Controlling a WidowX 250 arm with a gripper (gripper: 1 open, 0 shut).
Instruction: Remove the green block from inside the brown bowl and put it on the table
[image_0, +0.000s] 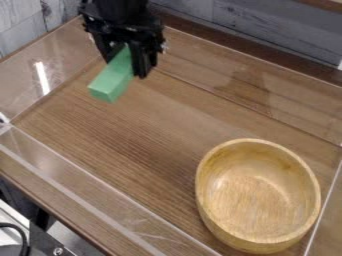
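Observation:
The green block (114, 77) hangs tilted above the far left part of the table (174, 130), its upper end pinched in my gripper (128, 58), which is shut on it and points straight down. The block's lower end reaches toward the tabletop; I cannot tell whether it touches. The brown bowl (259, 194) sits at the near right corner, with nothing inside it, well away from the gripper.
Low clear acrylic walls (60, 175) border the table on the left, the near side and the right. A grey plank wall stands behind the table. Bare wood lies between the block and the bowl.

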